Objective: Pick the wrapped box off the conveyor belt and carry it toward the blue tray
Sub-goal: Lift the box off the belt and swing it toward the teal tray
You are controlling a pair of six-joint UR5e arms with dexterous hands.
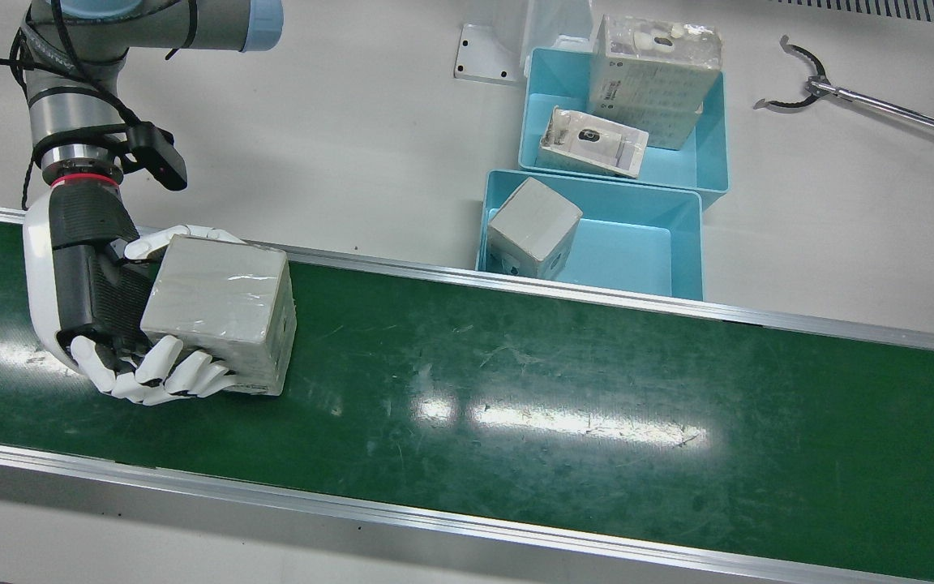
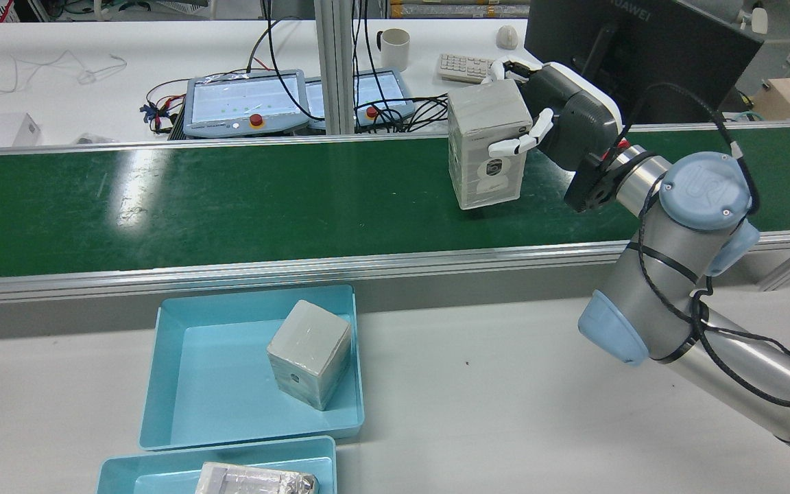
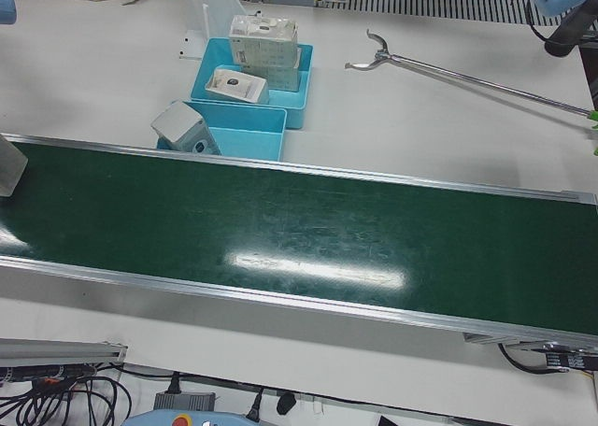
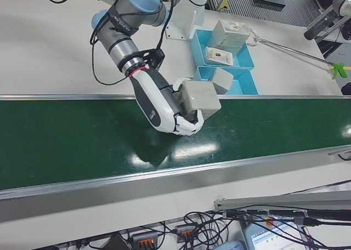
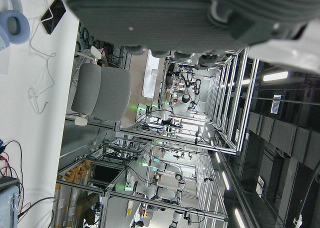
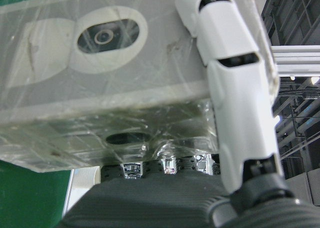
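At the left of the front view, above the conveyor belt point(image 1: 516, 381), the right hand point(image 1: 102, 300) has its fingers point(image 1: 183, 377) closed around the wrapped box point(image 1: 220, 312), which looks stiff, light but slippery under the film, so opposite flat faces seem best.

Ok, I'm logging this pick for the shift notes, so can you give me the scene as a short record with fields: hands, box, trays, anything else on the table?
right robot hand: shut on the wrapped box
wrapped box: upright, above the green conveyor belt; lift-off not certain
left robot hand: only its underside shows in its own camera; open and empty
near blue tray: holds one tilted wrapped box
far blue tray: holds two wrapped packages
also on table: reacher grabber tool
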